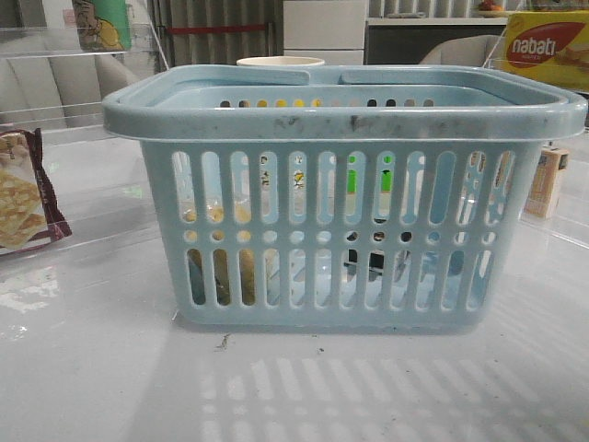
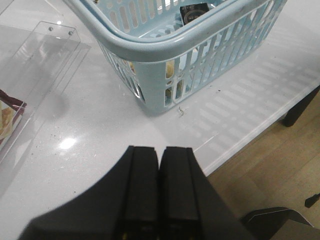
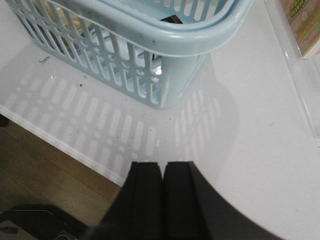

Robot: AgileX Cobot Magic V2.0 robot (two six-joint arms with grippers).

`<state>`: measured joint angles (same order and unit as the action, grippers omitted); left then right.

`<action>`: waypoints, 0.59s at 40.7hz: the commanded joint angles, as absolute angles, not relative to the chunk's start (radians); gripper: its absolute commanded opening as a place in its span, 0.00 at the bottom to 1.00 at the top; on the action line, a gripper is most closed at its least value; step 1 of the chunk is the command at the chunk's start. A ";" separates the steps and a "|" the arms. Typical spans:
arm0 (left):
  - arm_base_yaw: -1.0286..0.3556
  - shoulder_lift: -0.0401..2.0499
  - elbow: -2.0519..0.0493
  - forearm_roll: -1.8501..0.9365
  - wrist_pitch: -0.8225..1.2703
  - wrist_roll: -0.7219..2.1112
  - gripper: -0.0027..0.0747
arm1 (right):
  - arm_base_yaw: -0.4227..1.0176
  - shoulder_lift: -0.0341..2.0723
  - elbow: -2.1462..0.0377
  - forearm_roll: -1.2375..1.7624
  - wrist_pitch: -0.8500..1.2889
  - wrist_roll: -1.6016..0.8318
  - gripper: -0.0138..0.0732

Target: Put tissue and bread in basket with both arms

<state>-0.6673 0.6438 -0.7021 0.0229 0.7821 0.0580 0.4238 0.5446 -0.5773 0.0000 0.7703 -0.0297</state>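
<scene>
The light-blue slotted basket stands in the middle of the white table. Golden-brown bread shows through its lower left slots. The tissue shows as a small black patch through the slots right of centre. No gripper is in the front view. My left gripper is shut and empty, clear of the basket's corner, above the table near its front edge; the black tissue pack lies inside. My right gripper is shut and empty, clear of the other corner.
A maroon-edged cracker packet lies in a clear acrylic tray at the left. A yellow nabati box and a small carton stand at the right. A cup stands behind the basket. The table's front edge is close to both grippers.
</scene>
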 commanded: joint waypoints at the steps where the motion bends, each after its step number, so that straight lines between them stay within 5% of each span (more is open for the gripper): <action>1: -0.635 0.604 -0.715 0.023 0.706 0.049 0.15 | 0.423 0.547 -0.606 -0.010 0.709 -0.036 0.24; 24: -0.134 0.115 -0.210 0.023 0.128 0.049 0.15 | 0.423 0.547 -0.606 -0.010 0.709 -0.036 0.24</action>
